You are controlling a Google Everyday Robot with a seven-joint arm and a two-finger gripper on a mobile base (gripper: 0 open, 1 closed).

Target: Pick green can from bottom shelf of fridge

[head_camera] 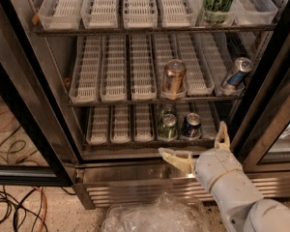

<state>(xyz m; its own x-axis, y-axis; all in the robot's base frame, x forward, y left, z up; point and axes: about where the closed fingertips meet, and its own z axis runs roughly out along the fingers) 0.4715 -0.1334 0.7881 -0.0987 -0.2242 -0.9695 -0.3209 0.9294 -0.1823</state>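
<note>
Camera view shows the approach. The gripper is spread open and empty. The green can stands ahead and slightly left of it, beside a blue can. Next it should reach in and straddle the green can only.

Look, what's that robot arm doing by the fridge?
A robot arm is reaching toward the open fridge to get a green can. Its gripper hovers just in front of the bottom shelf, fingers spread open and holding nothing. The green can stands on that shelf beside a blue can, with a second green can behind it. Nothing has been grabbed yet.
</note>
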